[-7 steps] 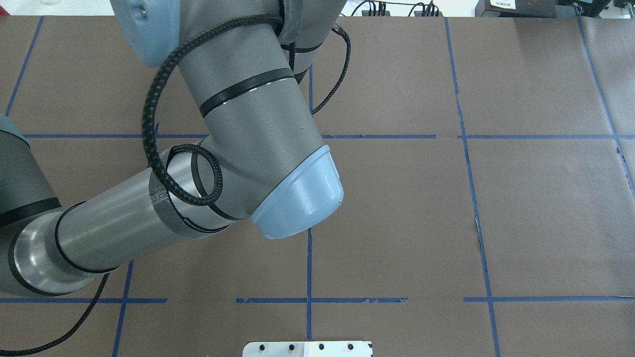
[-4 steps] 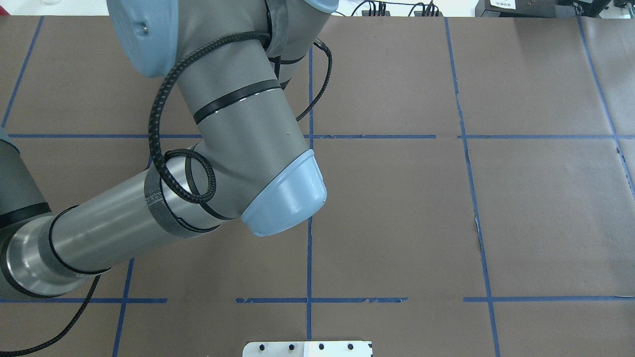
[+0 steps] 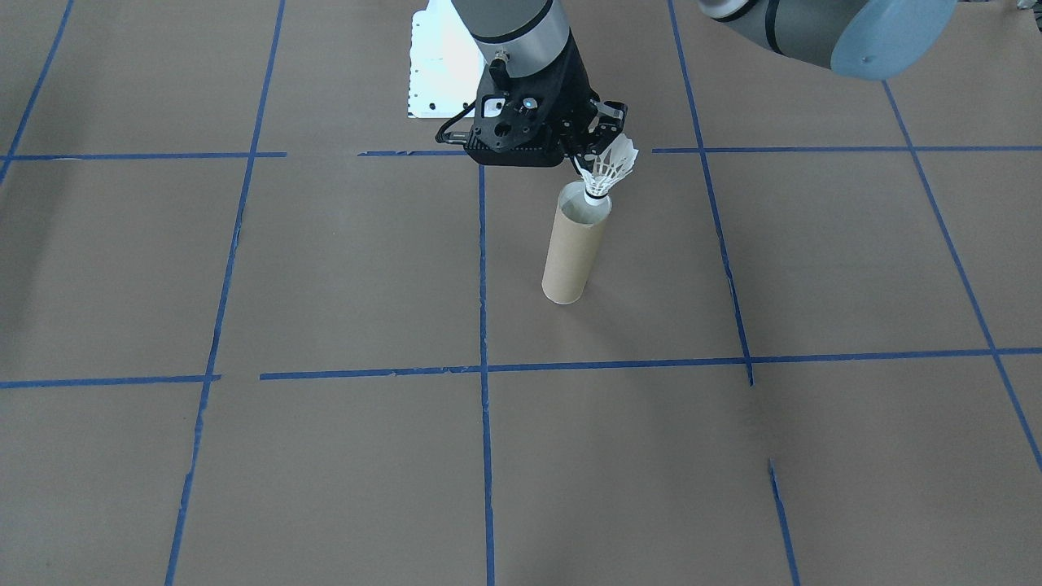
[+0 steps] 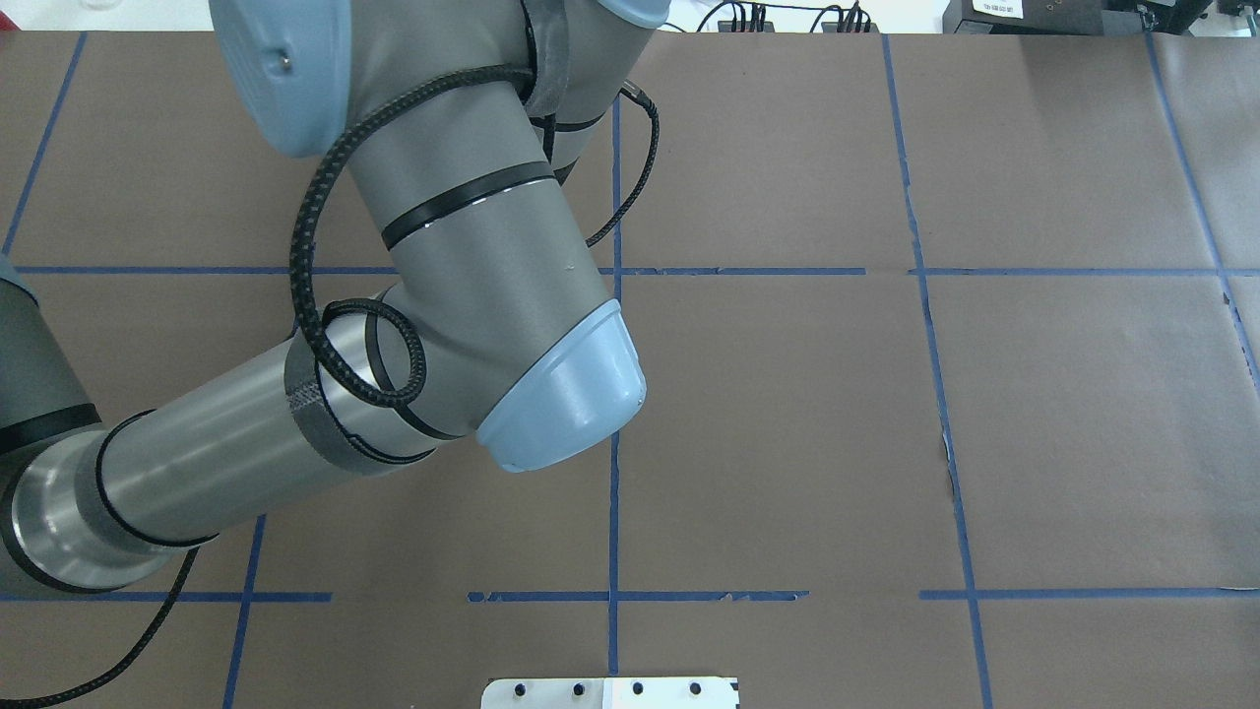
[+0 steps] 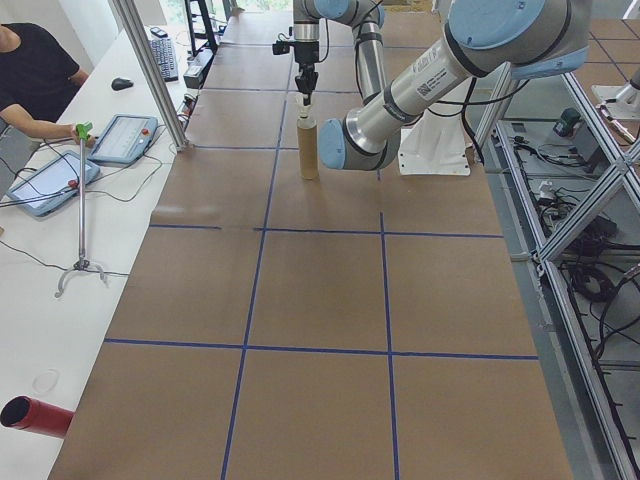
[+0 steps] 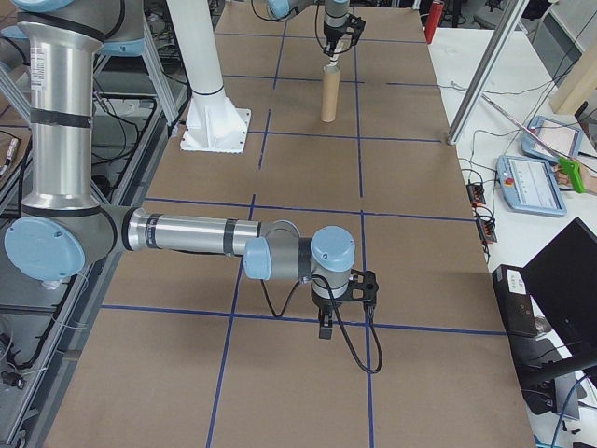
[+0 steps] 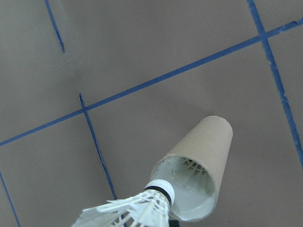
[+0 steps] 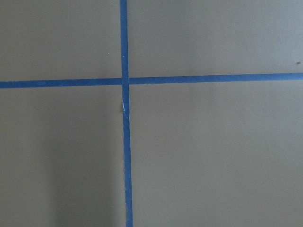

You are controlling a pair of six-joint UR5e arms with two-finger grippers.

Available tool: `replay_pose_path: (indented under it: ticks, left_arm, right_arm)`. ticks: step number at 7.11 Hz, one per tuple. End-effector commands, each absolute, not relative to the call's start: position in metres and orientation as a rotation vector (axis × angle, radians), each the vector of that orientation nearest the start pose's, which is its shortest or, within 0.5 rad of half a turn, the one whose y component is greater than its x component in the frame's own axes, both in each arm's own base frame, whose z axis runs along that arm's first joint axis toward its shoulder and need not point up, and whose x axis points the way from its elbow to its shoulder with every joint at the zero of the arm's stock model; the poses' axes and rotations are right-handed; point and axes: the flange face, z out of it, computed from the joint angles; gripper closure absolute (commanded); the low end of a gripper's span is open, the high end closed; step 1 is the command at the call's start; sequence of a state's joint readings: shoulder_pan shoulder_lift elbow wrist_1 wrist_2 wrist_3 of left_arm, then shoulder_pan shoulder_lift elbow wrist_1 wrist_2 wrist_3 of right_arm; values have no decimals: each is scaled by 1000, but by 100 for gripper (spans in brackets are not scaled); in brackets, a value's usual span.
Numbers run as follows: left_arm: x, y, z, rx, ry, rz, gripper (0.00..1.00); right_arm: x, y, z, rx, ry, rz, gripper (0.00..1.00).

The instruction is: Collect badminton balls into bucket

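Shuttlecock held cork-down at the mouth of the tube.

The left tool (image 3: 600, 138) grips the shuttlecock (image 3: 606, 171) by its feather skirt, the cork tip at the tube's rim, just over the opening. The tube (image 3: 576, 247) stands upright on the brown tabletop (image 3: 326, 268), beside a blue tape line. In the left wrist view, its pale inside shows the feathers of another shuttlecock (image 7: 191, 166) already lying deep within. The right tool (image 6: 326, 326) hangs low over a tape crossing, well apart from the tube; whether it is released or clenched I cannot tell. A person (image 5: 35, 75) sits at a side bench with tablets.
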State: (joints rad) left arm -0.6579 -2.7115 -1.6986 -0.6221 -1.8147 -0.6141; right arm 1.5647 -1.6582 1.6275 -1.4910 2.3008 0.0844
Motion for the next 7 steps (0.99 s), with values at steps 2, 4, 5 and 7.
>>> replay_pose_path:
  ticks: [2, 4, 5, 7]
  left_arm:
    - [434, -467, 27, 54, 410, 341, 51]
    - [429, -462, 26, 77, 432, 346, 0]
    - [425, -459, 28, 89, 444, 348, 0]
    - [395, -445, 37, 178, 501, 399, 0]
  right_arm:
    - [64, -459, 667, 14, -731, 57, 0]
    - [64, -459, 667, 14, -731, 57, 0]
    - [64, -459, 667, 14, -731, 57, 0]
    - [64, -459, 667, 14, -731, 57, 0]
